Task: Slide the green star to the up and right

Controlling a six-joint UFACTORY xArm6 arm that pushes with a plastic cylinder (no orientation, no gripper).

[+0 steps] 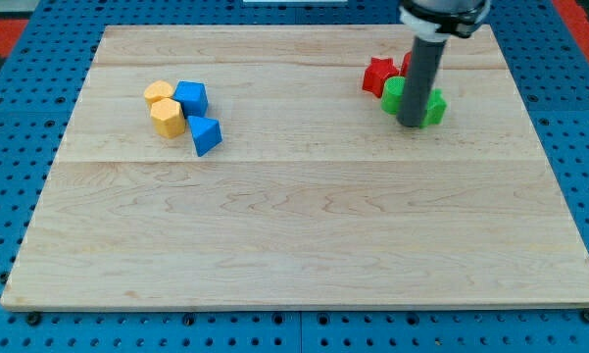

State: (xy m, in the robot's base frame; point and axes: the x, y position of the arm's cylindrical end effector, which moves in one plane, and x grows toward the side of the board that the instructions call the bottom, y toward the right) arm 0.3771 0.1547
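Observation:
The green star (434, 108) lies near the view's top right of the wooden board (304, 226), partly hidden behind my rod. My tip (412, 124) rests on the board touching the star's left side. A second green block (393, 94) sits just left of the rod. A red star (377, 75) lies up and left of it, and another red block (407, 63) peeks out behind the rod.
At the view's upper left sits a cluster: two yellow blocks (160, 94) (168, 118), a blue cube-like block (192, 97) and a blue triangular block (206, 134). The board's right edge (559, 167) lies past the green star, with blue pegboard around it.

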